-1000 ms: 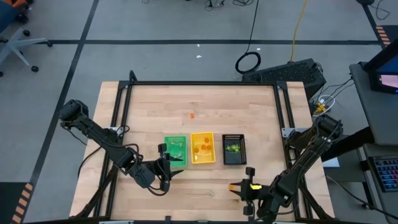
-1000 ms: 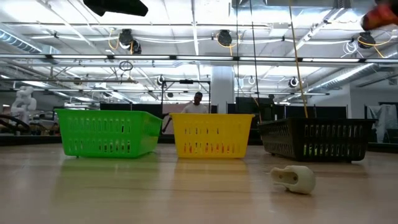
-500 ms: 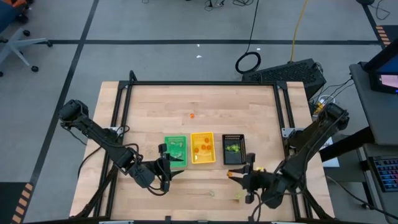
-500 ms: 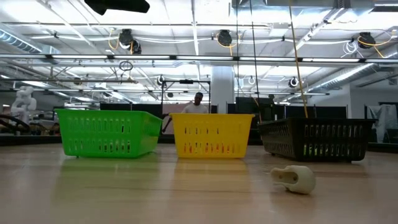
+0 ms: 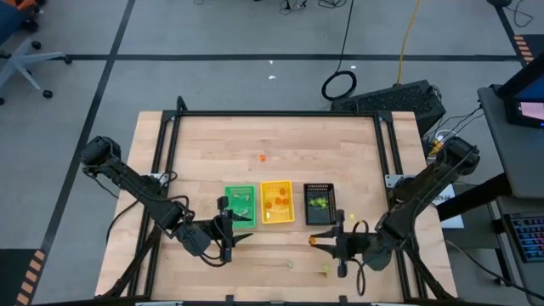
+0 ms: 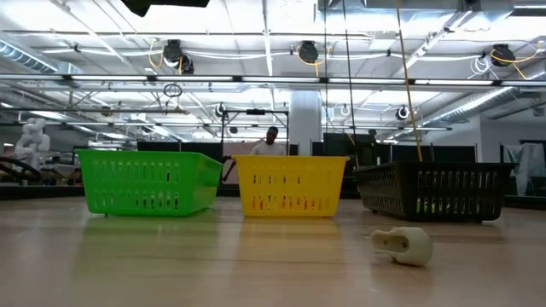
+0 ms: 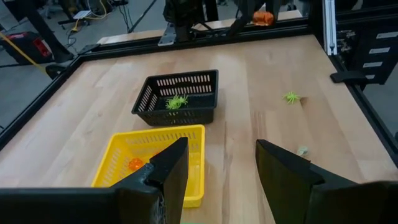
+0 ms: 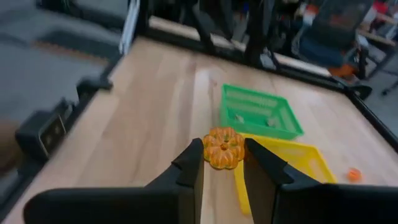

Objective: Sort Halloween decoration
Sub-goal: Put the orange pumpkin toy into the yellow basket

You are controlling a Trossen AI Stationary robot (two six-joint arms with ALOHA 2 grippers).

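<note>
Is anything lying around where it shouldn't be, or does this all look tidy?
A few trinkets lie loose on the table outside the trays: an orange piece alone beyond the trays, a yellow-green one and a pale one on the near side. The right gripper holds an orange pumpkin.

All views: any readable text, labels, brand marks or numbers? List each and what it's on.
None readable.
Green tray, yellow tray, black tray: no print visible.
Orange pumpkin in the right claw: no marking.
Lit screen at the high view's right edge: too small to read.
Dark box beside the table, right wrist view: too blurred to tell if it carries a label.
</note>
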